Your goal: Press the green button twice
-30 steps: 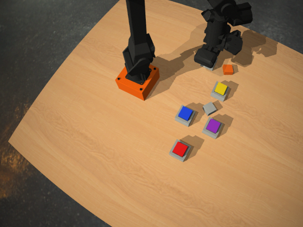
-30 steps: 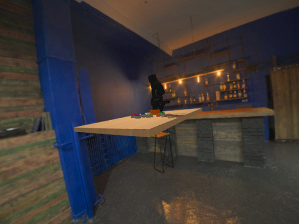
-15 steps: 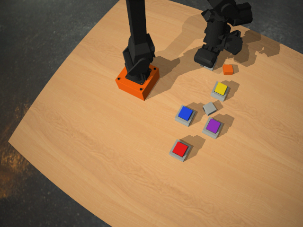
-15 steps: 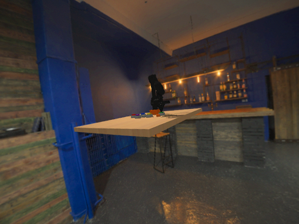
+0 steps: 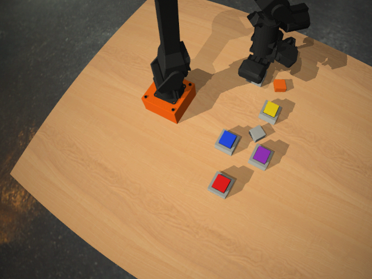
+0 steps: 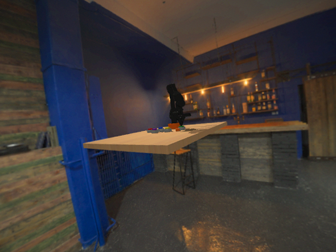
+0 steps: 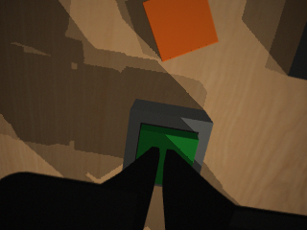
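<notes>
The green button (image 7: 184,147) (image 6: 182,126) sits in its grey square housing (image 7: 205,131) (image 5: 257,84). In the top view the gripper body hides its green cap. My gripper (image 7: 161,155) is shut and empty, with its fingers pointing down. In the wrist view the two fingertips are together over the middle of the green cap and cover its lower part. I cannot tell whether they touch the cap, or how far down the cap is.
An orange block (image 5: 279,85) (image 7: 181,28) lies close beside the green button. The yellow button (image 5: 271,108), grey block (image 5: 257,132), blue button (image 5: 227,139), purple button (image 5: 261,154) and red button (image 5: 221,183) stand farther off. The arm's orange base (image 5: 158,106) is on the table.
</notes>
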`<state>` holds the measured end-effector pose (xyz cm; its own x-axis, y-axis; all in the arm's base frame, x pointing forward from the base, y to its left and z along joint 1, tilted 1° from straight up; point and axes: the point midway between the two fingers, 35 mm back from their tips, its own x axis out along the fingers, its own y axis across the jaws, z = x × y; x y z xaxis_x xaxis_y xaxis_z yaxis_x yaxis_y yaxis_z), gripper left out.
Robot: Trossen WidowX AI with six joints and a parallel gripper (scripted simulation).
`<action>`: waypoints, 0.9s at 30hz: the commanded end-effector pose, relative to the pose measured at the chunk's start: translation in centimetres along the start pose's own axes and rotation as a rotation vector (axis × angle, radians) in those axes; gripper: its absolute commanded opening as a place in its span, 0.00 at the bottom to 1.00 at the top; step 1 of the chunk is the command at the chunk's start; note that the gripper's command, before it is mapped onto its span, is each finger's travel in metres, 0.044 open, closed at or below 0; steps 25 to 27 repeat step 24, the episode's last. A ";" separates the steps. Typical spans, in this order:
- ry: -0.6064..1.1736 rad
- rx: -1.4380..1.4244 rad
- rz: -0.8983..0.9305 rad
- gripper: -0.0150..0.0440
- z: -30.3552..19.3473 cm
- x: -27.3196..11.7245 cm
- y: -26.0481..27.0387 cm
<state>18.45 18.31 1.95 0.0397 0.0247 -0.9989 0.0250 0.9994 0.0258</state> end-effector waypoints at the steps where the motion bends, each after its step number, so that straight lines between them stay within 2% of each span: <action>1: 0.001 0.000 -0.001 0.29 0.0 -0.2 0.0; 4: 0.011 0.002 -0.007 0.29 -0.2 -2.8 -0.1; 9: 0.012 0.002 -0.008 0.29 -0.2 -3.0 -0.1; 19: 0.005 0.001 -0.006 0.73 6.0 -8.8 1.5; 23: 0.006 0.002 -0.007 0.91 6.5 -9.2 1.5; 27: 0.006 0.002 -0.007 0.91 6.5 -9.2 1.5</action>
